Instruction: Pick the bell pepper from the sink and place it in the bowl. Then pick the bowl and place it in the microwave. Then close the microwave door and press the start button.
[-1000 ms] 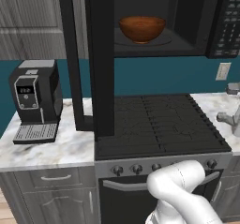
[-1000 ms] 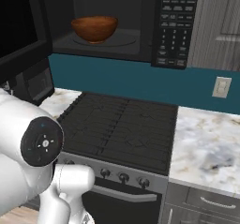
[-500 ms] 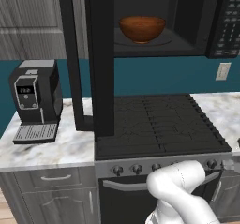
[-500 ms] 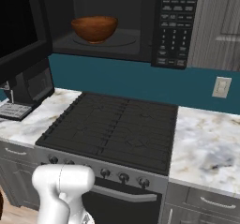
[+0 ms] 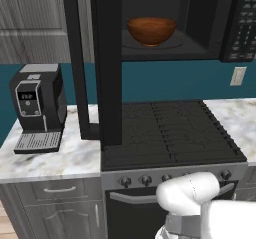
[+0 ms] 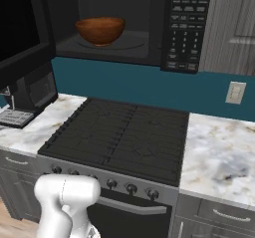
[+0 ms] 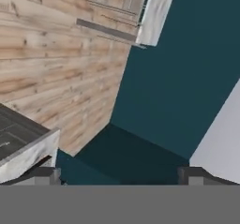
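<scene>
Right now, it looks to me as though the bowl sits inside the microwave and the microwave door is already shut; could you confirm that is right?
Not quite: the bowl does sit inside the microwave, but the microwave door is not shut. It stands swung wide open on the left of the cavity, edge-on in the left base view, and the right base view shows the bowl unobstructed.
</scene>
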